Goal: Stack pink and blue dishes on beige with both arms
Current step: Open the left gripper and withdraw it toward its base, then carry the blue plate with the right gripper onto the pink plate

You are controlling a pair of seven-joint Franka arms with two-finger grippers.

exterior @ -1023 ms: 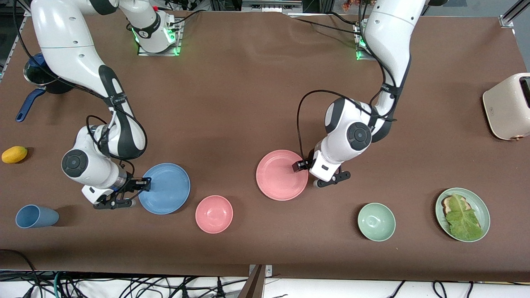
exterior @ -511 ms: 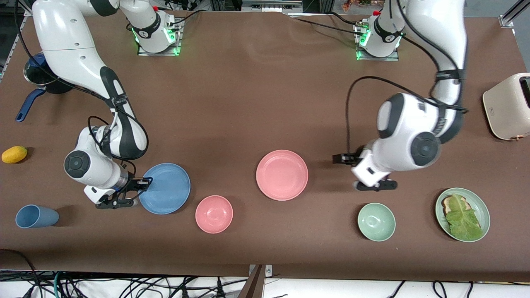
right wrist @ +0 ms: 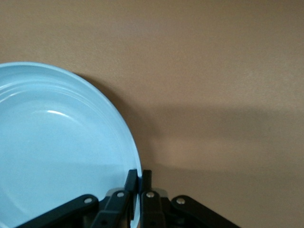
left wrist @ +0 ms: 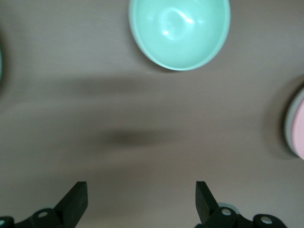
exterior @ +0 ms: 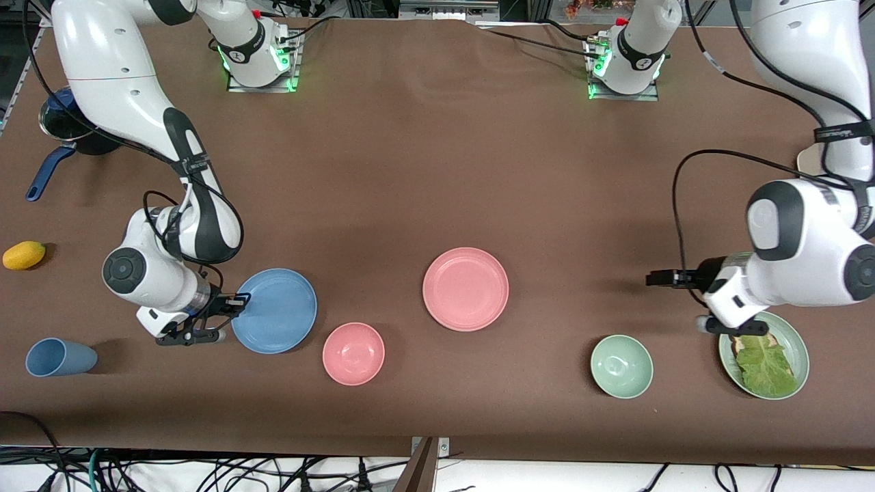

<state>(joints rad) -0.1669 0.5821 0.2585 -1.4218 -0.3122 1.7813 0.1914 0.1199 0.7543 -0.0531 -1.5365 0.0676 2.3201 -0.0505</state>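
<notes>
The sky blue plate (exterior: 277,311) lies toward the right arm's end of the table. My right gripper (exterior: 236,301) is shut on its rim, and the right wrist view shows the thin edge of the blue plate (right wrist: 57,156) pinched between the right gripper's (right wrist: 138,178) fingers. The pink plate (exterior: 465,289) lies flat on the beige plate at the table's middle with no gripper touching it. My left gripper (exterior: 660,279) hangs open and empty over bare table beside the pale green plate; in its wrist view the left gripper (left wrist: 141,199) has wide-spread fingers (left wrist: 78,199). The beige plate's pale edge shows under the pink plate in the left wrist view.
A pink bowl (exterior: 353,353) sits nearer the front camera between the blue and pink plates. A green bowl (exterior: 621,366) and a pale green plate (exterior: 801,345) with toast and lettuce lie toward the left arm's end. A blue cup (exterior: 60,357), yellow fruit (exterior: 24,255), blue pot (exterior: 61,126) and toaster (exterior: 837,178) stand at the table's ends.
My left arm has swung away from the pink plate's rim toward the left arm's end of the table, gripper empty. The right gripper stays on the blue plate's rim.
</notes>
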